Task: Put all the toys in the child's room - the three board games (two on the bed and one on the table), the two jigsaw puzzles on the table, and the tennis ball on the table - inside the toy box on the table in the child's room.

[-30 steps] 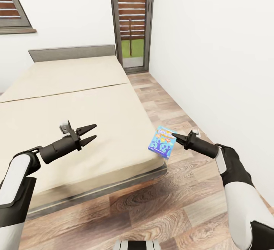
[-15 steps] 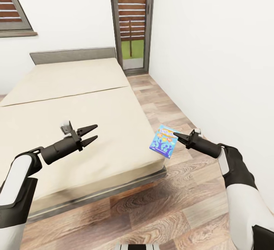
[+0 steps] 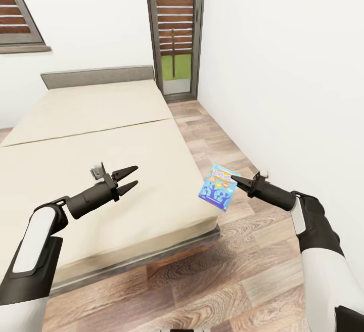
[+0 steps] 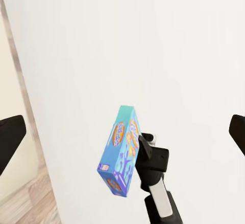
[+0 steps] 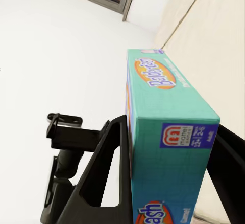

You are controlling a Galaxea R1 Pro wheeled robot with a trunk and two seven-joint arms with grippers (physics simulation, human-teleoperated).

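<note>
So the blue cartoon-printed board game (image 3: 218, 187) is clamped in the right gripper (image 3: 236, 180), held in the air off the bed (image 3: 101, 135) at the corner, roughly 4 o'clock from the mattress middle. The left gripper (image 3: 130, 179) hangs over the mattress with its fingers apart, empty. Looks like early days, since this box hasn't reached the toy box yet.

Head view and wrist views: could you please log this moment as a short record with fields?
setting: bedroom, bed on wood floor
right gripper: shut on the blue board game, held in the air beside the bed's corner
left gripper: open, empty, above the mattress
wall: white, right of the robot
toy box: not visible
</note>
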